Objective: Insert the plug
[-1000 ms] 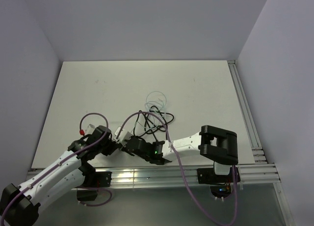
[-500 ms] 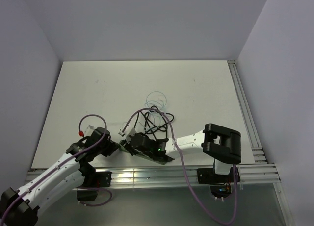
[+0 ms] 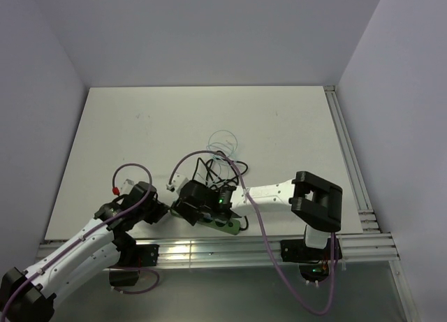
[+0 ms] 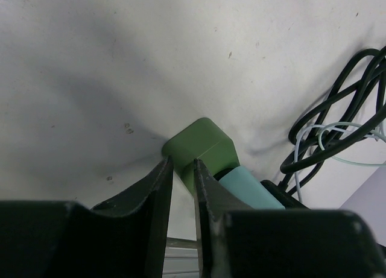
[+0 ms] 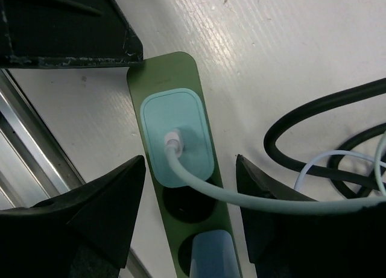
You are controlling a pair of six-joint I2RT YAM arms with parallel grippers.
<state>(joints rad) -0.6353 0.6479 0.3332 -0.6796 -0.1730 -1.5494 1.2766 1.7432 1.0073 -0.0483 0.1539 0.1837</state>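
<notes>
A green power strip (image 5: 161,70) lies near the table's front edge and also shows in the top view (image 3: 229,226). A mint plug (image 5: 176,136) with a pale cable sits in its end socket. Behind it come an empty socket (image 5: 187,205) and a light blue plug (image 5: 212,254). My right gripper (image 5: 188,190) is open, its fingers straddling the strip above the sockets, holding nothing; in the top view it (image 3: 185,207) is over the strip's left end. My left gripper (image 4: 182,167) is shut to a thin gap and empty, its tips at the strip's end (image 4: 202,146); it (image 3: 160,211) is left of the strip.
A tangle of black and pale cables (image 3: 222,160) lies just behind the strip and shows at the right of the left wrist view (image 4: 338,121). An aluminium rail (image 3: 209,251) runs along the front edge and another (image 3: 347,154) along the right side. White walls surround the table.
My right wrist has shifted left and back, and the green strip now shows from under it. My left arm has barely moved.
</notes>
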